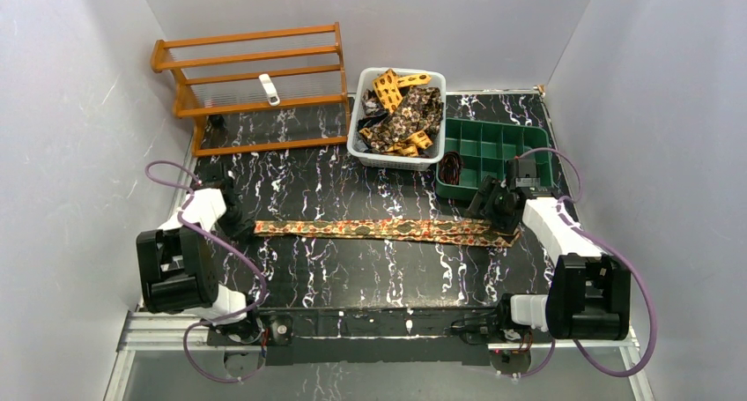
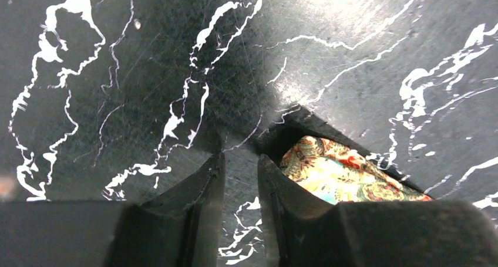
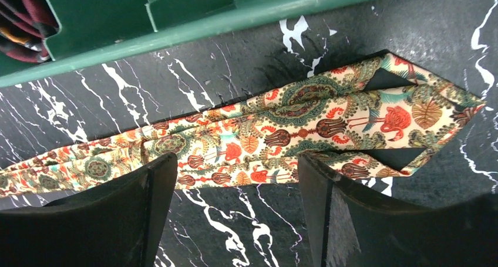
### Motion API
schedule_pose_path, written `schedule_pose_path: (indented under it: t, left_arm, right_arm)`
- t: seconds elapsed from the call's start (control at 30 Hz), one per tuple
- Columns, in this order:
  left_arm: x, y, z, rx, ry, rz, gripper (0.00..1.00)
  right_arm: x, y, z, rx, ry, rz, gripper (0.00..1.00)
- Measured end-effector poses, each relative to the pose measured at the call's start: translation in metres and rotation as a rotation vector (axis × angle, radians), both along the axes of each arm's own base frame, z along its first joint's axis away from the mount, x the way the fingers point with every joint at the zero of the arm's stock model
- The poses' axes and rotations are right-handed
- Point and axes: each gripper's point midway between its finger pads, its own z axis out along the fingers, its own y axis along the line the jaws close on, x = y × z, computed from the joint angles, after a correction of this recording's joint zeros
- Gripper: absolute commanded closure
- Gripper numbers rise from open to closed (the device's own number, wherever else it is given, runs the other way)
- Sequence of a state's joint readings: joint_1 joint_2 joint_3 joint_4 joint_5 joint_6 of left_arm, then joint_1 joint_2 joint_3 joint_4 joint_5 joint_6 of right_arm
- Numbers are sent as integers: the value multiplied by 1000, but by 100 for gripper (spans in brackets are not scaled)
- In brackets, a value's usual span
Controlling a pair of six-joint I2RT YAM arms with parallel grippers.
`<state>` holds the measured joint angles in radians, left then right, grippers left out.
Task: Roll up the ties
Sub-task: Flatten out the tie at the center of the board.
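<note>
The tie (image 1: 383, 229) lay flat and stretched out across the middle of the worktop (image 1: 352, 278), running from left to right. Its print was red-orange and green on a pale ground. The wide, pointed end was on the right, and in the right wrist view I saw dark lining in the folds at that end. The narrow end was on the left.

The right pincer (image 3: 238, 161) hung just over the wide part of the tie (image 3: 293, 126). It was released, with its fingers (image 3: 147, 191) far apart, and they gripped nothing. The cloth passed across the gap between them. I could not tell if the fingers touched the cloth.

The left pincer (image 2: 241, 161) was at the narrow end. Its two fingers (image 2: 205, 185) stood almost together, with only a thin gap, and in this gap I saw bare worktop (image 2: 147, 73). The tie (image 2: 340, 176) was just beside the outer side of one finger, not between them, so this pincer grasped nothing.

Behind the wide end stood a green tray (image 1: 493, 159) with compartments. In its front left compartment sat a dark coil (image 1: 451, 167) with red stripes. Left of the tray, touching it or nearly so, was a white basket (image 1: 357, 137) with a pile of ties (image 1: 401, 119) in brown and yellow prints. Further left, at the back, stood a wooden rack (image 1: 251, 84).
</note>
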<state>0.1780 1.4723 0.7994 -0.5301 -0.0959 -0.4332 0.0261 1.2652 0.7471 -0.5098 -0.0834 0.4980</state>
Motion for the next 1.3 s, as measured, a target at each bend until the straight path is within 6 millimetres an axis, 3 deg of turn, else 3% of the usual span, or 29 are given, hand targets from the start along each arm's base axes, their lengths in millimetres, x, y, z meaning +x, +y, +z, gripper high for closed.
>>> schedule_pose_path:
  t: [0.2, 0.37, 0.67, 0.93, 1.1, 1.2, 1.3]
  left_arm:
    - [10, 2, 28, 21, -133, 17, 60]
    - [15, 3, 41, 29, -193, 23, 52]
    - [16, -11, 44, -43, -220, 8, 44]
    - [16, -25, 46, -114, -244, -8, 38]
    - [17, -34, 47, -163, -251, -21, 35]
    - [18, -41, 47, -202, -261, -35, 34]
    - [14, -48, 41, -237, -253, -42, 34]
  right_arm:
    - [-3, 4, -15, 21, -1, 3, 24]
    - [-17, -6, -33, -18, 43, -63, 21]
    - [-7, -36, -37, -113, 42, -179, 20]
    - [-4, -80, -36, -139, 51, -323, 22]
    - [-8, -101, -30, -121, 35, -404, 20]
    - [-3, -91, -14, -55, -21, -379, 19]
    - [11, -69, 21, 61, -160, -306, 20]
